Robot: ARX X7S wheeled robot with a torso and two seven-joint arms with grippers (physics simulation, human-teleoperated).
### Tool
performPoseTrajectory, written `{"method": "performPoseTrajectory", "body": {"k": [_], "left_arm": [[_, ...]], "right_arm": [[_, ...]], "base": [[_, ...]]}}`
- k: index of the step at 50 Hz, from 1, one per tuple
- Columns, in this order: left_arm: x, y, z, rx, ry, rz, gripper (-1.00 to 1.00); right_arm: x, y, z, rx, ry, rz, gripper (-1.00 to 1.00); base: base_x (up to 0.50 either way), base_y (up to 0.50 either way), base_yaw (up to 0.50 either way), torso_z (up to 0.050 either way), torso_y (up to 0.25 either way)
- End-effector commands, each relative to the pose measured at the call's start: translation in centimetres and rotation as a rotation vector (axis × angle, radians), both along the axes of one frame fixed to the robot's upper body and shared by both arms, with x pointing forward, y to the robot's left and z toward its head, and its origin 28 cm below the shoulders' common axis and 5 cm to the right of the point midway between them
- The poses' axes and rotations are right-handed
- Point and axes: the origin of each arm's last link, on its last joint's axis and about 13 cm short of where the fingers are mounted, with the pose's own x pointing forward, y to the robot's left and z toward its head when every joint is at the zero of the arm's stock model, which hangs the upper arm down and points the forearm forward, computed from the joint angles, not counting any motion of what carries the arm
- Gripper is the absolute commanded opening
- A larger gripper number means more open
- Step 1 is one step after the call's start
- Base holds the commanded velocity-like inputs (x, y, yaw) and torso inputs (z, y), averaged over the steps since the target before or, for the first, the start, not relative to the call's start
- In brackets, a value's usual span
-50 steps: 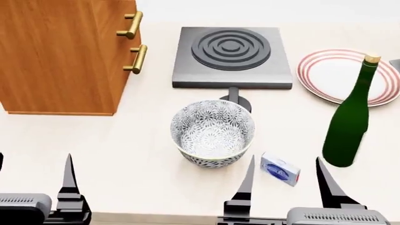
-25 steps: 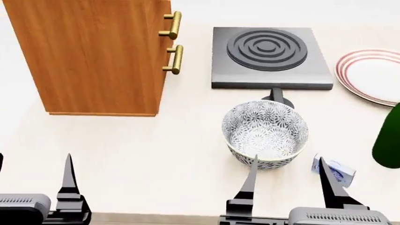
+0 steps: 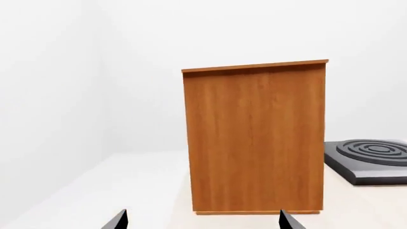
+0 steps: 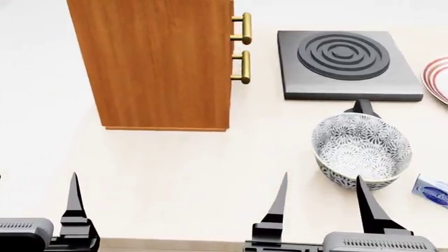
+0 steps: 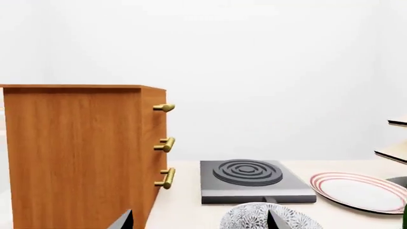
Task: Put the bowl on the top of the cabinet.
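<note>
Bowl (image 4: 361, 150) resting on the worktop (image 4: 161, 168), ungrasped, to the right of the cabinet (image 4: 157, 63) and just near of the hotplate (image 4: 347, 63).

Both the right end effector (image 4: 320, 202) and the left end effector (image 3: 202, 220) are spread wide and carry nothing. Likely risks: a thin rim pinch may let the deep bowl tilt or slip during the high lift; the arm may strike the brass handles (image 4: 242, 52); an off-centre placement may drop it from the tall flat top. A small blue box (image 4: 432, 191) lies beside the bowl; its printing is illegible.
</note>
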Motion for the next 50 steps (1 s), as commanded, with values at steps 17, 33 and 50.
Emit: {"method": "performPoseTrajectory", "body": {"k": [17,33,50], "left_arm": [[-0.09,0.12,-0.14,-0.006,0.001,0.004,1.00],[-0.01,0.04,-0.16,0.001,0.000,0.004,1.00],[-0.04,0.01,-0.18,0.013,-0.003,0.007,1.00]], "right_arm": [[-0.07,0.10,-0.25,-0.005,0.006,-0.004,1.00],[0.01,0.17,-0.29,-0.020,0.022,-0.011,1.00],[0.13,0.20,-0.38,-0.027,0.040,-0.020,1.00]], "base": [[0.00,0.20,0.00,0.000,0.000],[0.27,0.09,0.00,0.000,0.000],[0.20,0.04,0.00,0.000,0.000]]}}
